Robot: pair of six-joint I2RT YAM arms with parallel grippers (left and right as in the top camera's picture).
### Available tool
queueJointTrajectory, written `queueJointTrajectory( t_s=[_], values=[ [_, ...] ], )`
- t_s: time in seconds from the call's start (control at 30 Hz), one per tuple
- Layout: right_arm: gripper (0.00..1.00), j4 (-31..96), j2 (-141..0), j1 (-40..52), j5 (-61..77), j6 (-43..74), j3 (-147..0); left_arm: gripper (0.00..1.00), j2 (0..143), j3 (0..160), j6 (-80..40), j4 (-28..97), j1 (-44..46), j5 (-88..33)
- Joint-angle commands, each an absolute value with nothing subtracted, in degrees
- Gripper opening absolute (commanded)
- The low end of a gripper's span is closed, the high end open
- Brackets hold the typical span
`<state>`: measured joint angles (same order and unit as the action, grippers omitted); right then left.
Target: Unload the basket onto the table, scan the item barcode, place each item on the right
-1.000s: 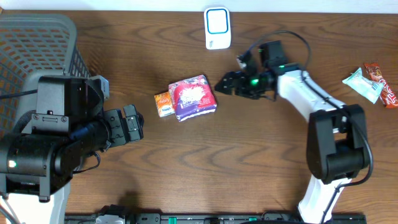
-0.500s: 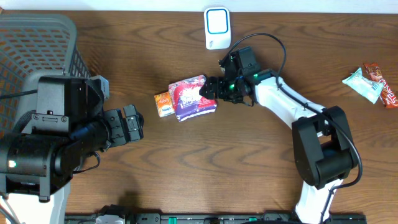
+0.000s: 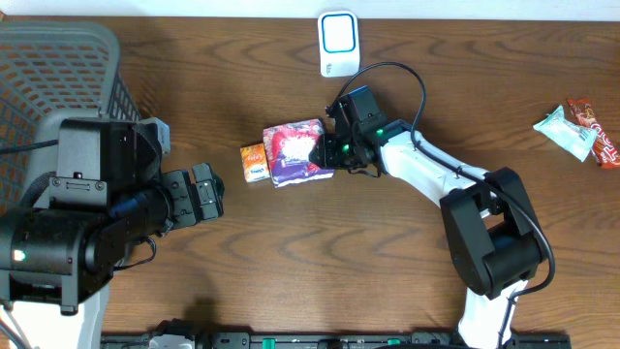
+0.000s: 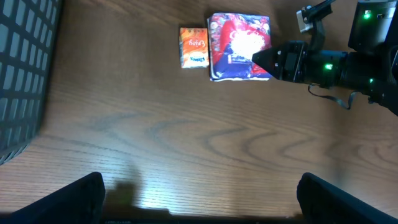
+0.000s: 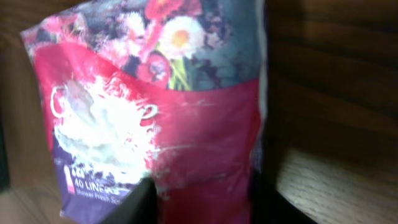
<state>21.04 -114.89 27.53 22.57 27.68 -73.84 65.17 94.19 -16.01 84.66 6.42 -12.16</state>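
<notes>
Wooden table (image 3: 387,281) holds red-purple packet (image 3: 295,150) at centre, orange packet (image 3: 255,162) just left of it. Right gripper (image 3: 327,152) pinches red-purple packet's right edge, fingers (image 5: 134,205) either side. Left gripper (image 3: 205,194) spread wide, near left, well apart. Scanner (image 3: 339,44) at far edge.

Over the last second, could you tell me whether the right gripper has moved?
Yes. Against the white scanner, the right gripper shifted left: earlier mostly right of it, now directly below, reaching the pink packet.
</notes>
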Motion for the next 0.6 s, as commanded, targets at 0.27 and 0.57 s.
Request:
queueJointTrajectory(
  t_s=[0.27,0.57],
  values=[
    [0.01,29.6,-105.9,21.5,15.2,24.9,-74.6,0.98,65.3,94.2,-15.0,84.8,6.2,-12.8],
    [0.01,41.2,-95.6,25.1,-35.7,23.4,-74.6,0.98,65.3,94.2,-15.0,84.8,6.2,-12.8]
  ],
)
